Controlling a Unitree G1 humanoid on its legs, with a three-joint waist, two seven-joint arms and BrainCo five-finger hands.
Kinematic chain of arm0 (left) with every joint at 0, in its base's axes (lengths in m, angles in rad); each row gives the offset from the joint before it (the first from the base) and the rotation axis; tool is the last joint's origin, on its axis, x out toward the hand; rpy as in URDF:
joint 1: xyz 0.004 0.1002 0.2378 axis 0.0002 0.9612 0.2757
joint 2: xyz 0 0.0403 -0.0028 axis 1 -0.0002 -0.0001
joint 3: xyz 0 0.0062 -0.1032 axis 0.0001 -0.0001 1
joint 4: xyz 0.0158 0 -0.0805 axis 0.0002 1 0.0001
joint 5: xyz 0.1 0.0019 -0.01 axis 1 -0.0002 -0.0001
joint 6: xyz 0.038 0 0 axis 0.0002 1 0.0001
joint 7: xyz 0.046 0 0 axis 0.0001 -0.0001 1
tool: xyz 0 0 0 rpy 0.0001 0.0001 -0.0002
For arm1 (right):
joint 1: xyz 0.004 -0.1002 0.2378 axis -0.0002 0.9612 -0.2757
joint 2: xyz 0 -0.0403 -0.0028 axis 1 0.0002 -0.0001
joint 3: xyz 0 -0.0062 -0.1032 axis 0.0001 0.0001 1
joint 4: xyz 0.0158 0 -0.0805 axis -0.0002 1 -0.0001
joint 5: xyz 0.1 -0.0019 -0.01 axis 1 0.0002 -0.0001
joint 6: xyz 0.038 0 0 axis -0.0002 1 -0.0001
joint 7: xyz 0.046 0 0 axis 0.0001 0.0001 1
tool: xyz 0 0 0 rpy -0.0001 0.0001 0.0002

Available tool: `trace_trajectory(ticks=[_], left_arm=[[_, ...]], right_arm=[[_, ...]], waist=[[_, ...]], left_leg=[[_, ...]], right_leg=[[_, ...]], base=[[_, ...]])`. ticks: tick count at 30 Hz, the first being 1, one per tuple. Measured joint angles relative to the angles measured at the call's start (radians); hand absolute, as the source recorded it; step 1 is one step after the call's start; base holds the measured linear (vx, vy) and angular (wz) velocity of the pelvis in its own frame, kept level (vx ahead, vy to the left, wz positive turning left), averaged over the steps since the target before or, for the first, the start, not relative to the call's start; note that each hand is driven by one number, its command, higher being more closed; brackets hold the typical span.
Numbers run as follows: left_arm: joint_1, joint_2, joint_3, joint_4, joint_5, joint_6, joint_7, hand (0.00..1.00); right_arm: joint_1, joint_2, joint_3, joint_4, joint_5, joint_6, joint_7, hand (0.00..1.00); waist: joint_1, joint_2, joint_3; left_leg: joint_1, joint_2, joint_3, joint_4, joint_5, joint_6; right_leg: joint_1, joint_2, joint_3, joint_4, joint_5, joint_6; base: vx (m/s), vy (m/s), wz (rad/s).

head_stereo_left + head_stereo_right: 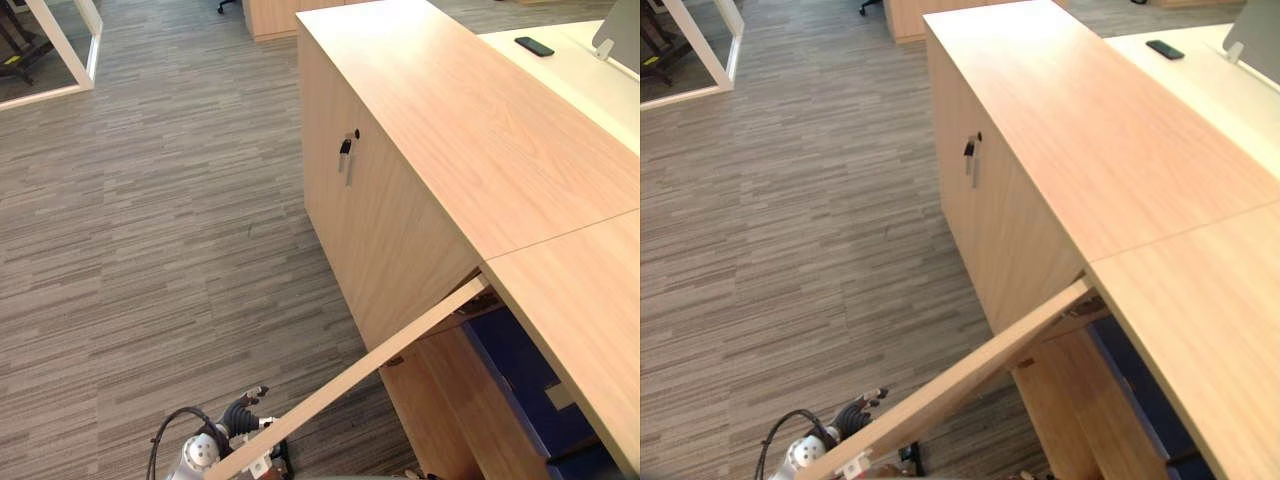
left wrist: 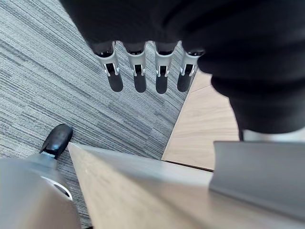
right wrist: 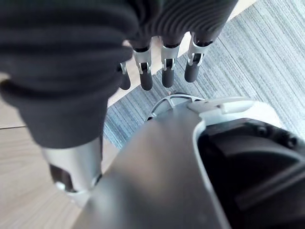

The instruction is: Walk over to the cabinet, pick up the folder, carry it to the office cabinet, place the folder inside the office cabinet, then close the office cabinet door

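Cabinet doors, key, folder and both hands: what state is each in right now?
Near cabinet door: swung wide open.
Far cabinet door: closed.
Key: inserted, hanging down.
Blue folder: inside the open cabinet.
Left hand: open, empty.
Right hand: open, empty.

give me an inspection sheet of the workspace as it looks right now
surface: cabinet top, light wood, bare
job's things: door swung wide open; what seems to be the blue folder lies inside the cabinet
clutter: key in the next door's lock; phone on the white desk
hands: left hand open at the door's free end, contact unclear; right hand open, holding nothing
cables: black one looped at the robot's left arm
surroundings: grey carpet; glass partition far left
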State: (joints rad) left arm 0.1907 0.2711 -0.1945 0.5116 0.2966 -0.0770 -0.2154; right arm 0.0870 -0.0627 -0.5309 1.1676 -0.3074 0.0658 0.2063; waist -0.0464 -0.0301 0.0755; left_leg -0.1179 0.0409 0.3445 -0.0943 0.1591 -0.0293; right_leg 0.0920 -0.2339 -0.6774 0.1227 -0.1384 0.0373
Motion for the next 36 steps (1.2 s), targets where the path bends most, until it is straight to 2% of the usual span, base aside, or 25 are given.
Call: trace_trajectory(ticks=[2,4,5,6,7,8,9,12,16,21,23,24,25,27,28,29,30,31,32,33,34,36], left_arm=[[0.006,0.0,0.0,0.0,-0.01,0.002,-0.001,0.0],[0.008,0.001,0.006,-0.002,-0.021,0.007,0.0,0.0],[0.004,-0.002,0.04,-0.025,-0.035,0.012,0.009,0.0],[-0.002,0.002,0.06,-0.035,-0.039,0.013,0.023,0.0],[-0.011,0.003,0.071,-0.034,-0.043,0.015,0.031,0.0],[-0.012,0.003,0.072,-0.04,-0.048,0.015,0.036,0.0],[-0.014,0.007,0.071,-0.047,-0.057,0.017,0.038,0.0],[0.004,0.007,0.069,-0.079,-0.065,0.027,0.046,0.0],[0.032,0.008,0.05,-0.141,-0.075,0.041,0.047,0.0],[0.027,0.011,0.049,-0.191,-0.084,0.049,0.048,0.0],[0.027,0.014,0.042,-0.257,-0.084,0.051,0.047,0.0],[0.025,-0.003,0.026,-0.292,-0.086,0.051,0.046,0.0],[0.028,-0.024,0.014,-0.295,-0.096,0.048,0.035,0.0],[0.034,-0.048,-0.017,-0.26,-0.11,0.047,0.016,0.0],[0.029,-0.056,-0.05,-0.236,-0.117,0.046,-0.002,0.0],[0.042,-0.06,-0.078,-0.226,-0.122,0.044,-0.015,0.0],[0.05,-0.062,-0.087,-0.225,-0.124,0.044,-0.02,0.0],[0.046,-0.065,-0.085,-0.211,-0.14,0.042,-0.02,0.0],[0.034,-0.066,-0.074,-0.19,-0.149,0.041,-0.02,0.0],[0.031,-0.063,-0.071,-0.179,-0.151,0.041,-0.02,0.0],[0.03,-0.065,-0.07,-0.151,-0.156,0.041,-0.02,0.0],[0.028,-0.069,-0.082,-0.122,-0.161,0.041,-0.02,0.0]], right_arm=[[-0.001,0.0,-0.019,0.0,-0.015,0.0,0.006,0.0],[-0.006,-0.002,-0.036,0.004,-0.022,0.002,0.009,0.0],[-0.017,-0.006,-0.036,0.004,-0.02,0.005,0.006,0.0],[-0.023,-0.005,-0.035,0.004,-0.006,0.011,-0.001,0.0],[-0.023,-0.009,-0.035,0.003,0.004,0.012,-0.005,0.0],[-0.026,-0.018,-0.036,0.003,0.017,0.013,-0.014,0.0],[-0.026,-0.018,-0.031,-0.029,0.044,0.009,-0.034,0.0],[-0.01,0.026,-0.005,-0.091,0.069,0.01,-0.046,0.0],[0.035,0.045,0.013,-0.155,0.097,0.012,-0.062,0.0],[0.098,0.071,0.013,-0.221,0.132,0.013,-0.064,0.0],[0.116,0.081,0.012,-0.22,0.134,0.014,-0.064,0.0],[0.12,0.081,0.004,-0.218,0.137,0.014,-0.063,0.0],[0.122,0.072,-0.005,-0.213,0.143,0.014,-0.064,0.0],[0.122,0.077,-0.057,-0.189,0.165,0.012,-0.061,0.0],[0.118,0.078,-0.106,-0.148,0.168,0.016,-0.063,0.0],[0.12,0.077,-0.117,-0.106,0.168,0.02,-0.067,0.0],[0.116,0.078,-0.116,-0.09,0.168,0.021,-0.07,0.0],[0.093,0.078,-0.111,-0.061,0.167,0.023,-0.072,0.0],[0.066,0.075,-0.1,-0.047,0.167,0.023,-0.075,0.0],[0.058,0.067,-0.096,-0.043,0.164,0.022,-0.075,0.0],[0.053,0.046,-0.095,-0.035,0.167,0.02,-0.08,0.0],[0.065,0.035,-0.096,-0.031,0.17,0.02,-0.091,0.0]], waist=[[0.001,0.0,0.0],[-0.001,-0.007,0.004],[-0.001,-0.009,0.011],[0.01,-0.017,0.02],[0.021,-0.021,0.022],[0.044,-0.008,0.022],[0.043,0.007,0.034],[0.044,-0.009,0.036],[0.045,-0.009,0.034],[0.043,-0.012,0.031],[0.041,-0.035,0.016],[0.04,-0.025,0.009],[0.049,0.006,-0.009],[0.03,0.01,-0.035],[0.027,-0.005,-0.049],[0.03,-0.026,-0.073],[0.029,-0.036,-0.077],[0.029,-0.05,-0.077],[0.041,-0.056,-0.083],[0.043,-0.051,-0.084],[0.042,-0.032,-0.086],[0.028,-0.012,-0.09]], left_leg=[[0.001,0.001,0.006,0.01,-0.006,0.004],[-0.071,0.019,-0.005,0.16,-0.072,0.016],[-0.155,0.046,-0.095,0.32,-0.108,0.034],[-0.202,0.05,-0.158,0.413,-0.129,0.027],[-0.214,0.042,-0.224,0.441,-0.174,0.008],[-0.189,0.031,-0.33,0.406,-0.207,-0.006],[-0.143,0.042,-0.359,0.387,-0.214,-0.05],[-0.104,0.052,-0.26,0.372,-0.221,-0.038],[-0.059,0.047,-0.131,0.341,-0.232,-0.018],[-0.023,0.05,-0.052,0.32,-0.224,-0.005],[-0.024,0.034,-0.042,0.31,-0.205,-0.006],[-0.044,0.036,-0.06,0.36,-0.233,-0.004],[-0.036,0.054,-0.069,0.304,-0.226,0.03],[-0.015,0.07,-0.024,0.214,-0.18,0.033],[-0.002,0.064,-0.017,0.183,-0.163,0.023],[-0.001,0.05,-0.01,0.155,-0.156,0.012],[-0.001,0.04,-0.007,0.141,-0.151,0.005],[-0.009,0.023,-0.003,0.115,-0.143,-0.005],[-0.021,0.005,-0.006,0.092,-0.126,-0.016],[-0.023,-0.001,-0.014,0.083,-0.11,-0.015],[-0.018,0.002,-0.034,0.062,-0.081,-0.01],[0.002,0.018,-0.062,0.042,-0.057,-0.021]], right_leg=[[-0.002,-0.003,0.004,0.002,0.001,0.001],[-0.021,-0.011,0.024,0.006,0.014,0.005],[-0.035,-0.009,0.045,0.004,0.038,0.017],[-0.036,-0.007,0.082,-0.005,0.058,0.029],[-0.035,-0.007,0.11,-0.013,0.067,0.034],[-0.039,0.001,0.145,-0.011,0.068,0.036],[-0.034,0.015,0.191,-0.021,0.073,0.048],[-0.071,-0.009,0.25,-0.015,0.127,0.068],[-0.13,-0.044,0.33,-0.011,0.178,0.085],[-0.147,-0.058,0.306,-0.019,0.202,0.082],[-0.166,-0.068,0.265,-0.02,0.164,0.037],[-0.174,-0.074,0.193,-0.028,0.126,-0.024],[-0.171,-0.06,0.155,-0.029,0.099,-0.075],[-0.214,-0.09,0.168,0.149,0.094,-0.064],[-0.208,-0.11,0.171,0.24,0.081,-0.044],[-0.189,-0.109,0.19,0.225,0.073,-0.015],[-0.176,-0.103,0.19,0.194,0.077,-0.004],[-0.164,-0.08,0.19,0.11,0.107,0.032],[-0.161,-0.06,0.192,0.013,0.113,0.045],[-0.155,-0.05,0.2,-0.032,0.121,0.07],[-0.144,-0.024,0.219,-0.082,0.146,0.102],[-0.134,0.007,0.222,-0.095,0.145,0.095]], base=[[0.02,-0.011,-0.09],[-0.02,-0.024,-0.19],[-0.06,-0.037,-0.36],[-0.06,-0.013,-0.48],[-0.04,0.049,-0.85],[-0.06,0.122,-1.15],[-0.05,0.102,-1.18],[-0.11,0.136,-1.01],[-0.15,0.107,-0.94],[-0.17,0.029,-0.48],[-0.08,0.012,-0.27],[0.04,0.066,-0.52],[0.04,0.072,-0.67],[0.01,0.063,-0.37],[0.02,0.025,-0.16],[0.03,0.004,-0.24],[0.01,-0.048,-0.39],[-0.01,-0.095,-0.6],[-0.03,-0.102,-0.69],[-0.06,-0.108,-0.78],[-0.06,-0.116,-0.53],[-0.05,-0.126,-0.24]])
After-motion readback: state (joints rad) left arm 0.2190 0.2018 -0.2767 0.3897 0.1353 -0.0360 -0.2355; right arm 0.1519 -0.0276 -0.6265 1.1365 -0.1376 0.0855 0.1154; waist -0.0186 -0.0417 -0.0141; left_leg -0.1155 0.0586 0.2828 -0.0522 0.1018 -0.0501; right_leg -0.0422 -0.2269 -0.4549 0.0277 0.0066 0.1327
